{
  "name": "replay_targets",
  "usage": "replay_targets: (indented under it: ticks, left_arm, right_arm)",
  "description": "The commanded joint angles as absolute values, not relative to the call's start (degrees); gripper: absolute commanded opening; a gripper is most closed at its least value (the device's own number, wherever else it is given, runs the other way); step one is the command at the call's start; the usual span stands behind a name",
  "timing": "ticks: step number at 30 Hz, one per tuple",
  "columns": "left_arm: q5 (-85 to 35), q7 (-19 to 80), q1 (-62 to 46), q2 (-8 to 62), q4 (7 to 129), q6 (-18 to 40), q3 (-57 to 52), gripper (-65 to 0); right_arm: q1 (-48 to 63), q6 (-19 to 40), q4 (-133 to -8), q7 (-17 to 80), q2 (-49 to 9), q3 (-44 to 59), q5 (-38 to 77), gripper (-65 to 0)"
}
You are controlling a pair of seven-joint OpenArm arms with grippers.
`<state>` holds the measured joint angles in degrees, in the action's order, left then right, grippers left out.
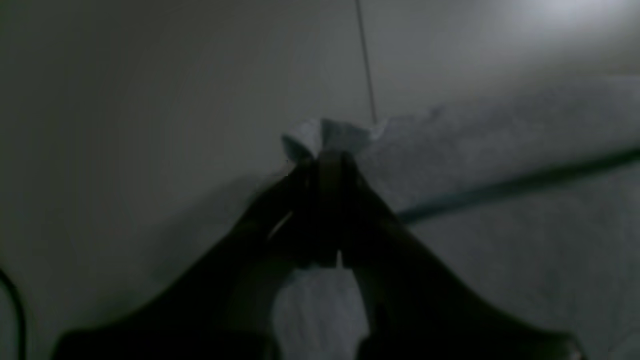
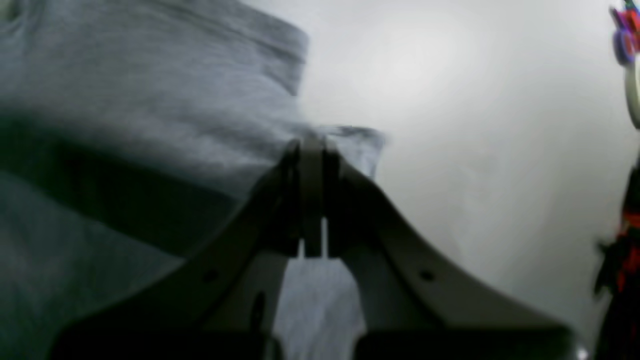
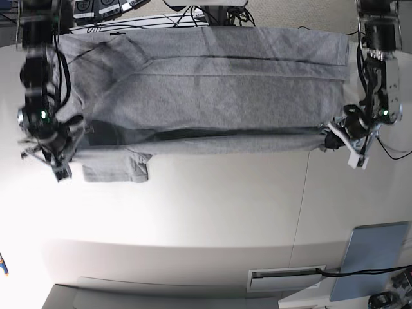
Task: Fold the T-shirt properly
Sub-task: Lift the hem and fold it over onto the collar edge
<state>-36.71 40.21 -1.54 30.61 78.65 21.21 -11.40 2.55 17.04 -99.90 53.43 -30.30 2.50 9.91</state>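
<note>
The heather-grey T-shirt (image 3: 212, 77) lies spread across the far half of the white table, plain face up, with no lettering showing. Its near edge is folded and raised between both grippers, and a sleeve (image 3: 116, 168) lies flat below it at the left. My left gripper (image 3: 326, 140) is shut on the shirt's right end; in the left wrist view the gripper (image 1: 327, 152) pinches a bunch of the shirt (image 1: 500, 150). My right gripper (image 3: 76, 138) is shut on the left end; in the right wrist view the gripper (image 2: 311, 145) clamps the shirt's (image 2: 125, 75) edge.
The white table (image 3: 212, 212) has a seam (image 3: 301, 212) running towards the front on the right. A grey flat panel (image 3: 376, 254) and a slotted plate (image 3: 286, 278) sit at the front right. Cables (image 3: 193, 16) lie behind the shirt. A colourful object (image 2: 625, 35) is at the right wrist view's edge.
</note>
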Motion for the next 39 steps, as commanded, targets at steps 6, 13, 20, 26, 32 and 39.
replay_targets:
  ticks: [6, 13, 20, 26, 32, 39]
  left_arm:
    - [-43.4, 41.6, -9.1, 31.9, 85.8, 25.4, -19.1, -65.0]
    - [-45.8, 41.6, -17.6, 31.9, 88.5, 27.0, -22.9, -65.0]
    - [-45.7, 41.6, -21.1, 31.9, 88.5, 27.1, -22.9, -65.0]
    - [-45.7, 42.5, -21.3, 31.9, 88.5, 27.1, -22.9, -65.0]
    - [-44.6, 43.2, -21.3, 32.0, 88.5, 27.1, -22.9, -65.0]
    - [-44.6, 44.1, -21.3, 32.6, 88.5, 26.9, -22.9, -65.0]
  right_arm:
    - [15.3, 15.7, -112.9, 53.5, -30.9, 9.0, 8.5, -65.0]
    - [27.6, 13.4, -121.8, 54.2, -30.9, 12.0, 5.9, -65.0]
    - [35.1, 10.8, -124.2, 54.2, -31.0, 12.0, 3.3, -65.0]
    - [38.1, 10.5, -124.2, 55.3, -30.9, 12.0, 3.0, -65.0]
    - [40.3, 10.5, -124.3, 55.7, -30.9, 12.0, 3.0, -65.0]
    - [40.8, 10.5, -124.3, 56.9, -29.1, 12.0, 2.9, -65.0]
